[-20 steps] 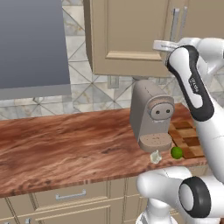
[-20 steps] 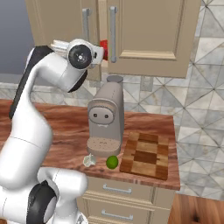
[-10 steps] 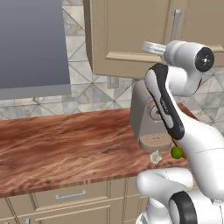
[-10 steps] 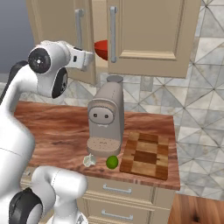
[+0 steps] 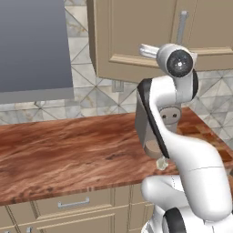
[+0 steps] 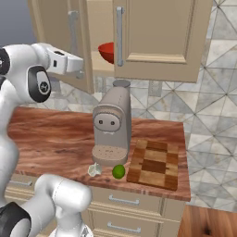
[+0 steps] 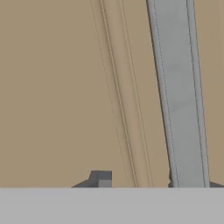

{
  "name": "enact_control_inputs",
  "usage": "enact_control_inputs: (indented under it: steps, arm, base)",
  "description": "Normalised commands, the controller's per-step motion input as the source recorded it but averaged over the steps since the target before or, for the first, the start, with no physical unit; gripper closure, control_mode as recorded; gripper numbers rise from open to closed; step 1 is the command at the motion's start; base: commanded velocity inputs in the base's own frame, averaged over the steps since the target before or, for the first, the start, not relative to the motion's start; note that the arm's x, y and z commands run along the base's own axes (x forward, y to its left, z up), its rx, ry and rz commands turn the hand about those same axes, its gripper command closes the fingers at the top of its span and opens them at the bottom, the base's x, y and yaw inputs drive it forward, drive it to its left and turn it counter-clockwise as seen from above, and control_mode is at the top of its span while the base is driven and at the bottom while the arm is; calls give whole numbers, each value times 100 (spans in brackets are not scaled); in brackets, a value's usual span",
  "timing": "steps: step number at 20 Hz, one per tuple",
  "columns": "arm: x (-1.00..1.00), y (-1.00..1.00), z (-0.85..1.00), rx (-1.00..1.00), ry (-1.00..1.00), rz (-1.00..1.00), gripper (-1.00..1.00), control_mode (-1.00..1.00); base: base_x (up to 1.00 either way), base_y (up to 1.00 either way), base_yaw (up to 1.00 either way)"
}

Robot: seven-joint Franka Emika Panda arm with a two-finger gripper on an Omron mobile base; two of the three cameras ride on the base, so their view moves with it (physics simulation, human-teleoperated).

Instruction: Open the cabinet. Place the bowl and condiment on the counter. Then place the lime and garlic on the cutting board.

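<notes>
Above the counter (image 6: 55,139) we find the cabinet (image 6: 157,32) left door ajar, its upright bar handle (image 7: 179,96) running lengthwise just right of our jaws, grip unclear.

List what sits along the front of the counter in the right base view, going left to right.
garlic → lime → cutting board
</notes>
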Motion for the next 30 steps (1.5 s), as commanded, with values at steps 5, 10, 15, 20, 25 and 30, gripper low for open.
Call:
enact_control_inputs:
  steps: [5,10,15,20,25,30]
  arm:
    - [0,100,-11,4,10,-6,100,-100]
    - [17,100,-42,6,2,0,100,-100]
    - [38,100,-57,7,0,0,100,-100]
    - [59,100,-61,10,0,3,100,-100]
    - [67,100,-64,10,0,6,100,-100]
    - [66,100,-66,10,0,8,100,-100]
  base:
    - [0,0,0]
    - [0,0,0]
    - [0,0,0]
    - [0,0,0]
    - [0,0,0]
    - [0,0,0]
